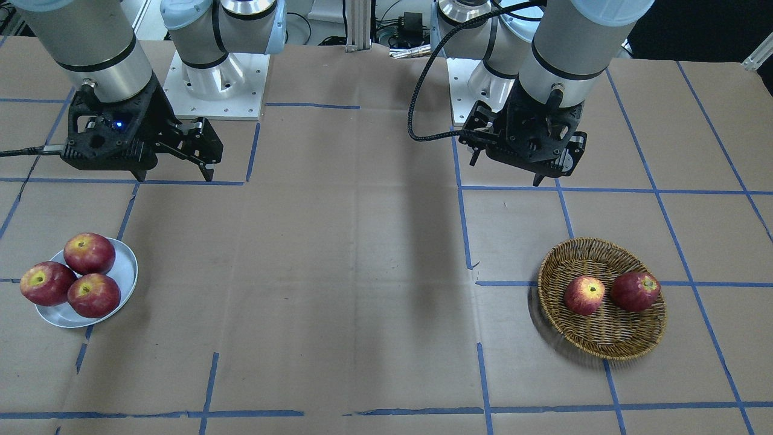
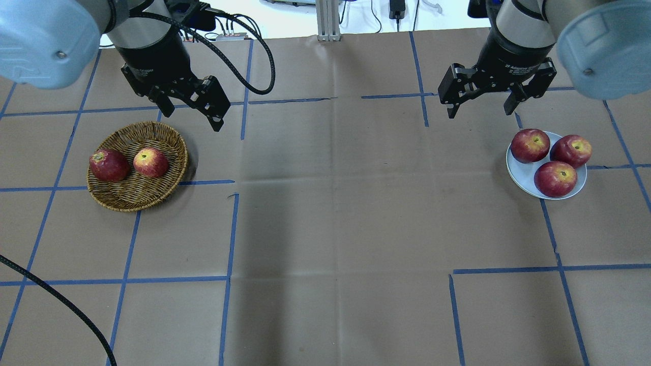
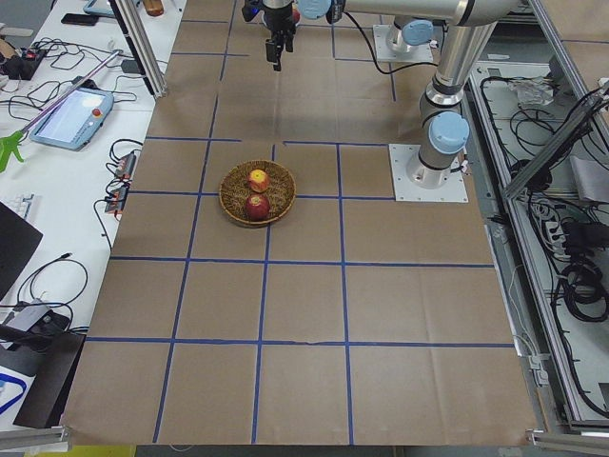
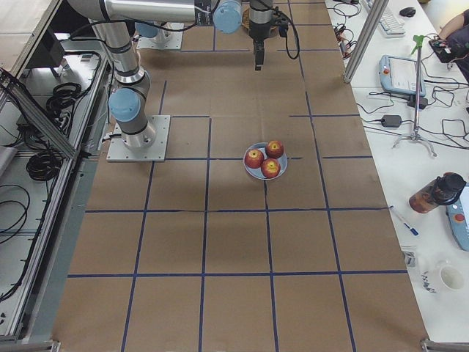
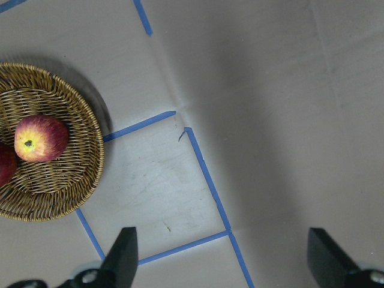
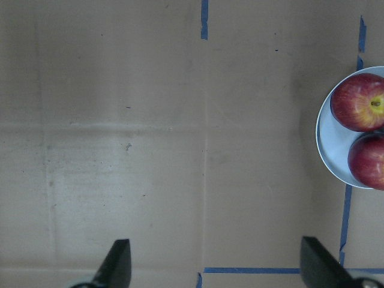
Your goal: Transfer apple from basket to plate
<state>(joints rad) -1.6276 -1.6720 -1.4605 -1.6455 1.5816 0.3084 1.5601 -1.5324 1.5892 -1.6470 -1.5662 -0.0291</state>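
the apple [image 2: 150, 161] sits in the basket [image 2: 137, 206], nothing lifted yet, left end effector [image 2: 192, 119] spread wide near it (right end effector [image 2: 479, 112] gapes too, by the plate [image 2: 524, 172] with three apples [image 2: 530, 145]).

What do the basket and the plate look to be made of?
The basket looks like woven wicker, brown and tan with a matte finish: interlaced strands and a braided rim show. The plate looks like glazed ceramic, though plastic is possible: it is pale grey-white and smooth, with a soft sheen.
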